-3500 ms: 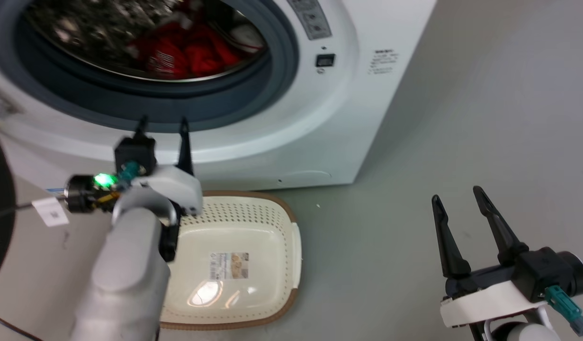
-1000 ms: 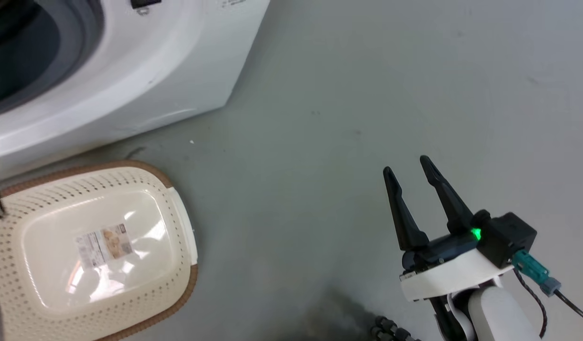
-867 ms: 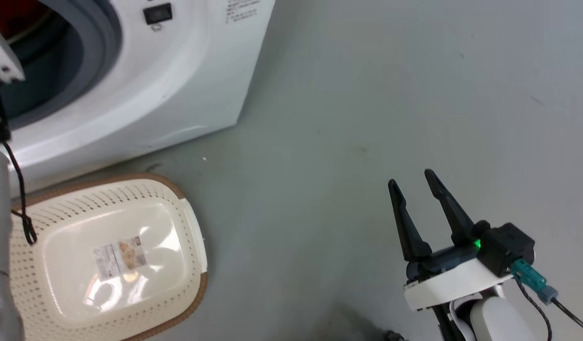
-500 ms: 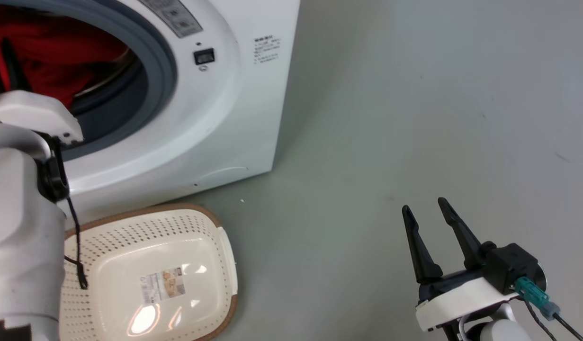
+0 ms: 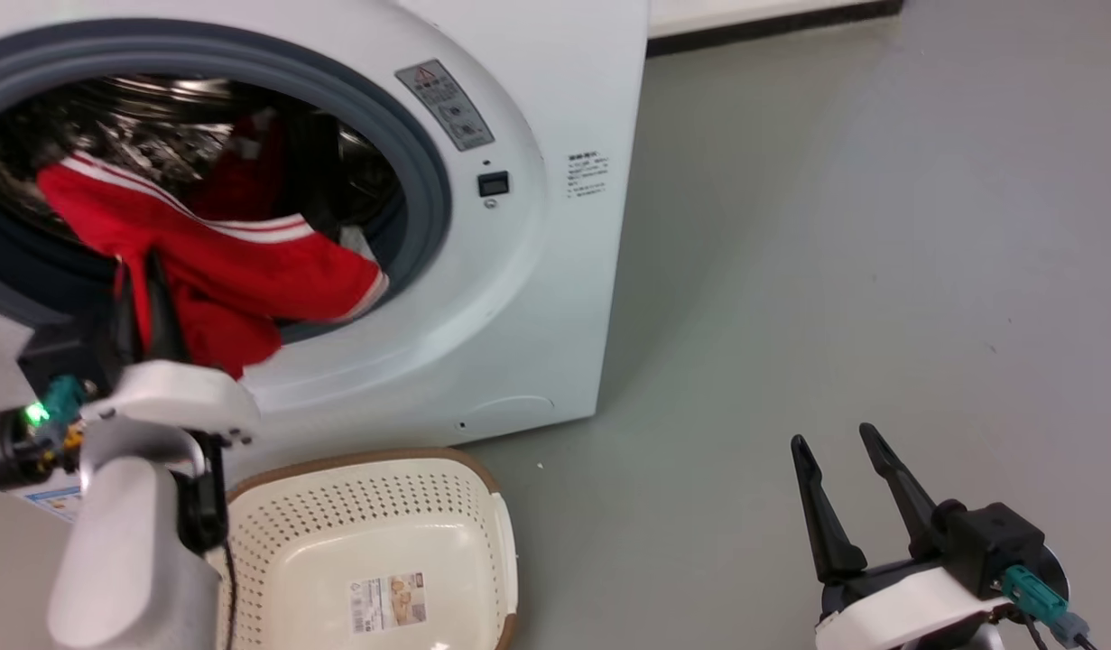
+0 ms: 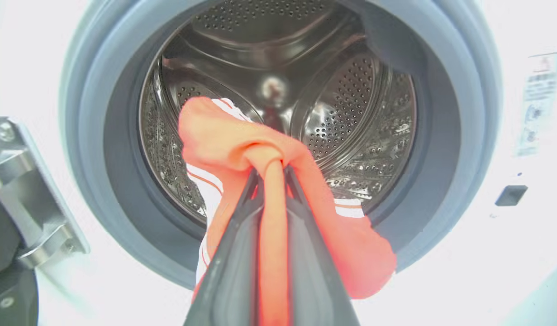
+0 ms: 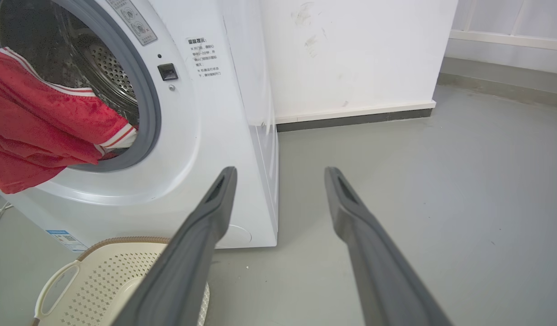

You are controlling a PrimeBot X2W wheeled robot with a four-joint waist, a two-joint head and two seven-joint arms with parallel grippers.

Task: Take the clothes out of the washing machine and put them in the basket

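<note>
The garment [image 5: 248,271] is pinched in the left claw [image 6: 271,173] at the washer [image 5: 537,298] mouth; its length is drawn outward from the drum [image 6: 350,113], above the basket [image 5: 487,478]; the right claw [image 5: 832,435] is held wide.

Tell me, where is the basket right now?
In the head view the basket sits on the floor at lower left, just in front of the washing machine.
</note>
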